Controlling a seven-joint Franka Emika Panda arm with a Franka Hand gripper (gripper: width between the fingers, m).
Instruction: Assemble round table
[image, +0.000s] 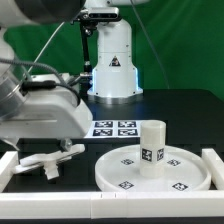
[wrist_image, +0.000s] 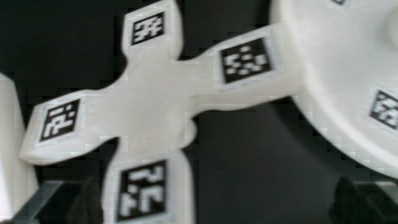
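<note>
The white plastic four-armed cross-shaped base (wrist_image: 151, 100), marked with black-and-white square tags, lies flat on the black table (image: 180, 110). It sits just beside the large white rimmed round disc (image: 155, 172), on the exterior view's left of it. The short white cylindrical leg (image: 152, 146) stands upright on the disc. The gripper (wrist_image: 205, 205) hovers over the base, its dark fingers (wrist_image: 50, 205) spread wide and holding nothing.

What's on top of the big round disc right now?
The short cylindrical leg stands upright near the middle of the round disc. Its foot hides the joint, so seating cannot be seen.
</note>
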